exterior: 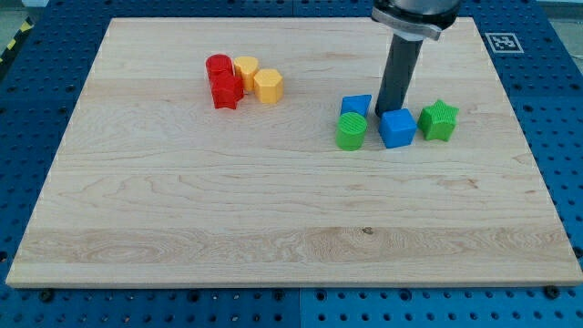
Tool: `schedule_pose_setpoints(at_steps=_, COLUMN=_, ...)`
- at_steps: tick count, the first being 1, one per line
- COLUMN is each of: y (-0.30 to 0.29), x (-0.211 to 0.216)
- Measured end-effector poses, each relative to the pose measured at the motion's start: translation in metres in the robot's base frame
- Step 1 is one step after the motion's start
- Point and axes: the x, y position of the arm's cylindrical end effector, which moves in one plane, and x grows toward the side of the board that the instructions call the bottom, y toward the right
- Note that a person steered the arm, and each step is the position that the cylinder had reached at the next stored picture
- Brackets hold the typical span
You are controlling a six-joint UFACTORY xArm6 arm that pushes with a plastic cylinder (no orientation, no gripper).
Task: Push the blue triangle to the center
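Note:
The blue triangle [356,106] lies right of the board's middle, touching the top of a green cylinder [351,131]. My tip [386,112] stands just right of the blue triangle, close to its right edge and right behind the top-left corner of a blue cube [397,128]. I cannot tell whether the tip touches either block. The dark rod rises from there to the arm's end at the view's top.
A green star [438,120] sits right of the blue cube. At the upper left a red cylinder [219,66], a red star [226,92], a yellow block [246,69] and a yellow hexagon [268,86] cluster together. The wooden board [273,219] lies on a blue perforated table.

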Motion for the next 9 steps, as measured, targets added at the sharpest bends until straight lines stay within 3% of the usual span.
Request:
schedule_pose_setpoints(at_steps=2, y=-0.044, x=0.0)
schedule_pose_setpoints(at_steps=4, y=-0.032, x=-0.016)
schedule_pose_setpoints(at_steps=9, y=-0.112, x=-0.024)
